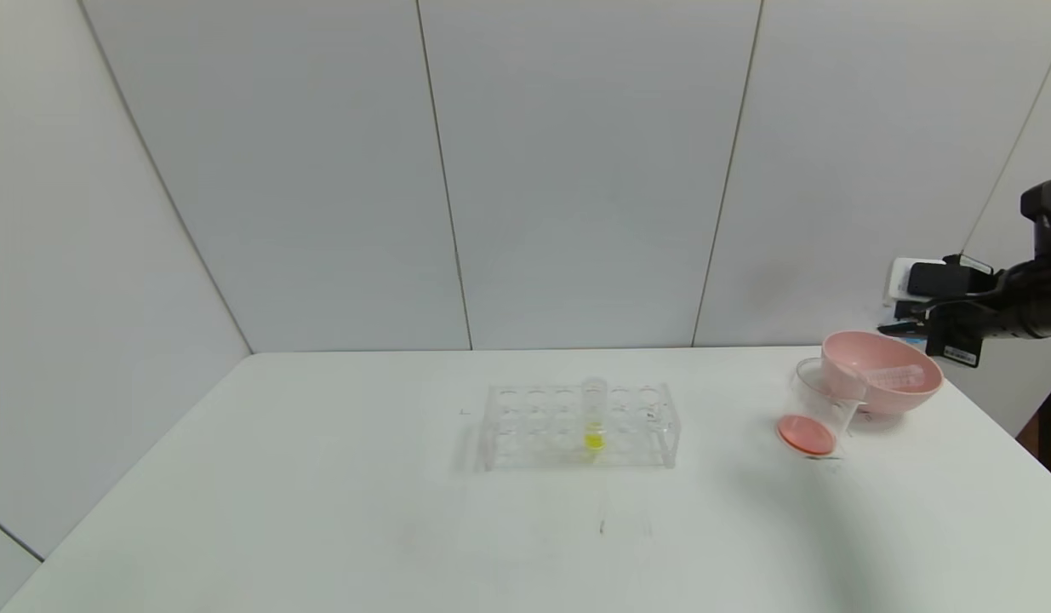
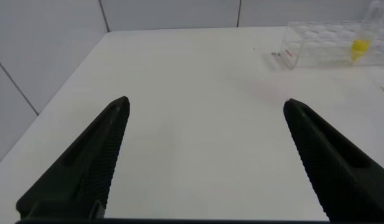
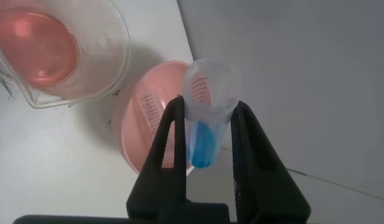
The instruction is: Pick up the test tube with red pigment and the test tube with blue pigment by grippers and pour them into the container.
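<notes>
Only partly does the left gripper (image 2: 204,155) show: it lies outside the head view, and its own wrist view catches just two black fingers (image 2: 86,168) spread wide apart over bare white table (image 1: 321,511), holding nothing. Farther along the table stands the clear tube rack (image 1: 580,426), one tube with yellow liquid (image 1: 594,417) upright in it. Right of the rack sits the container (image 1: 819,409), a clear beaker with a thin layer of red-orange liquid across its bottom, touching or just in front of the pink bowl (image 1: 882,375); a clear tube seems to lie inside the bowl, though its contents are hard to make out. At the far right the right gripper (image 3: 207,134) hangs above and beyond the bowl, its fingertips showing left of the arm in the head view. Its wrist view shows the fingers clamped on the test tube with blue pigment (image 3: 207,118), the tube's long axis running along the fingers, open rim toward the fingertips, bright blue liquid pooled at the rounded end
</notes>
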Available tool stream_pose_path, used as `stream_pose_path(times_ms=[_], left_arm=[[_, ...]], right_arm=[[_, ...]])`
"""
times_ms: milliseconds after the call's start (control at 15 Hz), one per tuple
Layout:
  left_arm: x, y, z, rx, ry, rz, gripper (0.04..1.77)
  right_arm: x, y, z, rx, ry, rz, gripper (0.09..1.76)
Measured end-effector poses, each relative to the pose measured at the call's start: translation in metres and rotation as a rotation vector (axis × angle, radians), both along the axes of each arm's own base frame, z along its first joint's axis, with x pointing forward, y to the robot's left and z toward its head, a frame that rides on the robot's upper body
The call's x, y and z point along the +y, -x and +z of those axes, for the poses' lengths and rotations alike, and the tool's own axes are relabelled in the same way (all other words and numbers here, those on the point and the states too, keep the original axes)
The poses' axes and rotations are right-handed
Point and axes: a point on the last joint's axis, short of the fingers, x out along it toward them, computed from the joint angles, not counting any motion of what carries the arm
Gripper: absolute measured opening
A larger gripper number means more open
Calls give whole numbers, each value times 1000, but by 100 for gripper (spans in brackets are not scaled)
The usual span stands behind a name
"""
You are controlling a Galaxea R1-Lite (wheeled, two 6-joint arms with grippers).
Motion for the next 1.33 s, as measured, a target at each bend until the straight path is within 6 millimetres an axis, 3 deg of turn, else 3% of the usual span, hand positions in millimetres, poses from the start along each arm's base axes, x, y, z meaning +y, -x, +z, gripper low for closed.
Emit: stream_pose_path(times_ms=[867, 1333], left_arm=[[0, 0, 0, 0, 0, 0, 176], [0, 0, 0, 0, 0, 0, 176]], right_arm=[[11, 25, -18, 8, 122, 93, 49], [17, 35, -20, 48, 246, -13, 49]])
